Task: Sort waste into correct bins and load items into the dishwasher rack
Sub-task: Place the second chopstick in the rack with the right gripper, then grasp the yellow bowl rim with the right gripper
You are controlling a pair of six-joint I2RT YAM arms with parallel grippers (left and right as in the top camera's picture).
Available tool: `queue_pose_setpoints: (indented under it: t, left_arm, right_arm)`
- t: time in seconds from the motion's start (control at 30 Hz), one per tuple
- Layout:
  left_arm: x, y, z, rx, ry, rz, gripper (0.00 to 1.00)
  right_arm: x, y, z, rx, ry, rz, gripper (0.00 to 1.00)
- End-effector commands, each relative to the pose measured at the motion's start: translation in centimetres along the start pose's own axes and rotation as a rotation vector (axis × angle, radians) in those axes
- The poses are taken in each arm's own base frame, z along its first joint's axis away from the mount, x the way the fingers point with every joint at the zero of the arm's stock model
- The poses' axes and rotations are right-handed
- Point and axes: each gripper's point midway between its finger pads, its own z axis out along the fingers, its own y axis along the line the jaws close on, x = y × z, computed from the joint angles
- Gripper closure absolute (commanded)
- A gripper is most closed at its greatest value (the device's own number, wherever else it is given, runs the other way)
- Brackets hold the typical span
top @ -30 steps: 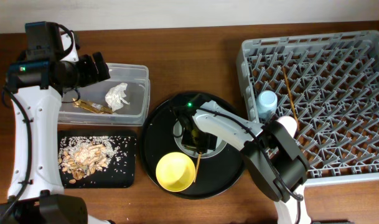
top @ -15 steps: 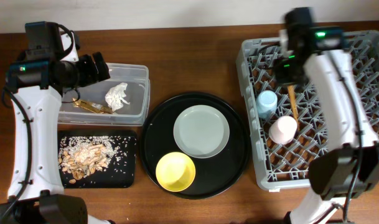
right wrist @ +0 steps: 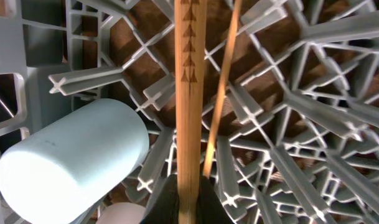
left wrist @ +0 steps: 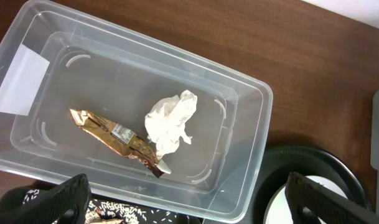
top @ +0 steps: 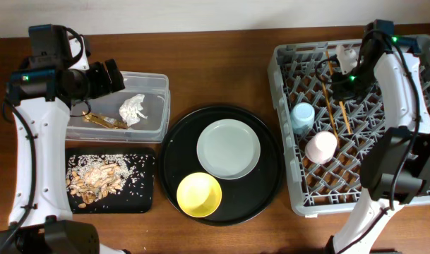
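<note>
My right gripper (top: pixel 342 80) (right wrist: pixel 189 186) is shut on a wooden chopstick (right wrist: pixel 189 93) and holds it over the grey dishwasher rack (top: pixel 412 63). The second chopstick (right wrist: pixel 221 93) lies on the pegs beside it. A light blue cup (top: pixel 303 115) (right wrist: pixel 71 162) and a pale pink cup (top: pixel 320 147) stand in the rack's left side. The pale plate (top: pixel 228 149) and yellow bowl (top: pixel 199 195) sit on the round black tray (top: pixel 176 152). My left gripper (top: pixel 105 76) (left wrist: pixel 186 205) is open and empty above the clear tub (left wrist: pixel 251 99), which holds the white tissue (left wrist: pixel 170 121) and gold-brown wrapper (left wrist: pixel 114 134).
The flat black tray (top: pixel 144 201) with beige food scraps and rice (top: pixel 98 178) lies in front of the tub. The tub's white label (left wrist: pixel 18 81) is at its left end. Bare wooden table (top: pixel 222 70) lies between tub and rack.
My right arm has carried the chopstick from the round tray to the rack, then a little further to the right. The left arm has not moved.
</note>
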Motion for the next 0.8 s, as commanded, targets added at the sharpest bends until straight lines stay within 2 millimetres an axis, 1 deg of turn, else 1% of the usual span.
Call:
queue_pose_setpoints:
  t: [0.0, 0.07, 0.1, 0.13, 0.17, 0.2, 0.23, 0.27, 0.3, 0.33, 0.37, 0.4, 0.43, 0.47, 0.5, 0.53, 0.57, 0.63, 0.7, 0.73, 0.77]
  left_arm:
    - [-0.1, 0.2, -0.1, -0.005, -0.003, -0.011, 0.01]
    - [-0.1, 0.2, -0.1, -0.005, -0.003, -0.011, 0.01]
    - [-0.1, 0.2, -0.1, -0.005, -0.003, -0.011, 0.01]
    - [-0.1, 0.2, -0.1, -0.005, -0.003, -0.011, 0.01]
    - [-0.1, 0.2, -0.1, -0.005, -0.004, -0.011, 0.01]
    - [-0.1, 0.2, -0.1, -0.005, -0.004, -0.010, 0.01]
    - [-0.1, 0.2, -0.1, -0.005, -0.004, -0.011, 0.01]
    - [-0.1, 0.2, -0.1, -0.005, -0.004, -0.011, 0.01]
    - [-0.1, 0.2, -0.1, -0.005, -0.003, -0.011, 0.01]
    - [-0.1, 0.2, -0.1, -0.005, -0.004, -0.011, 0.01]
    - [-0.1, 0.2, -0.1, -0.005, -0.003, -0.011, 0.01]
    - [-0.1, 0.2, -0.1, -0.005, -0.003, -0.011, 0.01]
    - [-0.1, 0.2, -0.1, -0.005, -0.004, -0.011, 0.01]
    - [-0.1, 0.2, -0.1, -0.005, -0.004, -0.011, 0.01]
    - [-0.1, 0.2, -0.1, -0.005, -0.004, -0.010, 0.01]
    - [-0.1, 0.2, -0.1, -0.005, -0.003, -0.010, 0.01]
    - [-0.1, 0.2, -0.1, -0.005, -0.003, -0.010, 0.01]
    - [-0.1, 0.2, -0.1, -0.005, -0.003, -0.011, 0.01]
    - [-0.1, 0.2, -0.1, -0.005, -0.003, -0.011, 0.01]
    - [-0.1, 0.2, -0.1, -0.005, -0.003, -0.011, 0.01]
    - [-0.1, 0.2, -0.1, -0.005, -0.003, -0.011, 0.01]
  right_arm:
    - [0.1, 0.7, 0.6, -0.033, 0.007, -0.012, 0.73]
    - [0.1, 0.6, 0.6, -0.034, 0.007, -0.010, 0.63]
    - [0.1, 0.6, 0.6, -0.034, 0.007, -0.010, 0.51]
    - [0.1, 0.7, 0.6, -0.035, 0.009, -0.009, 0.51]
    - [0.1, 0.7, 0.2, -0.033, 0.005, 0.040, 0.51]
    - [-0.1, 1.0, -0.7, -0.042, -0.002, 0.084, 0.51]
    - [-0.4, 2.2, -2.0, -0.092, -0.019, 0.105, 0.55]
    - [-0.8, 4.8, -4.3, -0.182, -0.050, 0.090, 0.56]
    - [-0.8, 6.9, -5.8, -0.242, -0.058, 0.073, 0.57]
    - [-0.3, 10.2, -7.4, -0.334, -0.053, 0.045, 0.57]
    - [0.4, 12.5, -8.3, -0.387, -0.031, 0.021, 0.57]
    - [1.4, 14.2, -8.6, -0.412, 0.008, -0.016, 0.62]
    - [2.9, 16.3, -8.8, -0.435, 0.075, -0.076, 0.75]
    - [3.5, 18.1, -8.7, -0.449, 0.109, -0.116, 0.81]
    - [4.1, 21.0, -8.7, -0.474, 0.130, -0.182, 0.79]
    - [4.4, 22.7, -8.7, -0.480, 0.147, -0.208, 0.79]
    - [5.2, 25.6, -8.6, -0.484, 0.181, -0.244, 0.78]
    - [6.7, 29.5, -8.5, -0.493, 0.221, -0.340, 0.74]
    - [8.7, 33.5, -8.5, -0.497, 0.265, -0.436, 0.74]
    - [10.3, 35.7, -8.4, -0.477, 0.297, -0.482, 0.73]
    - [11.4, 37.0, -8.3, -0.451, 0.318, -0.508, 0.73]
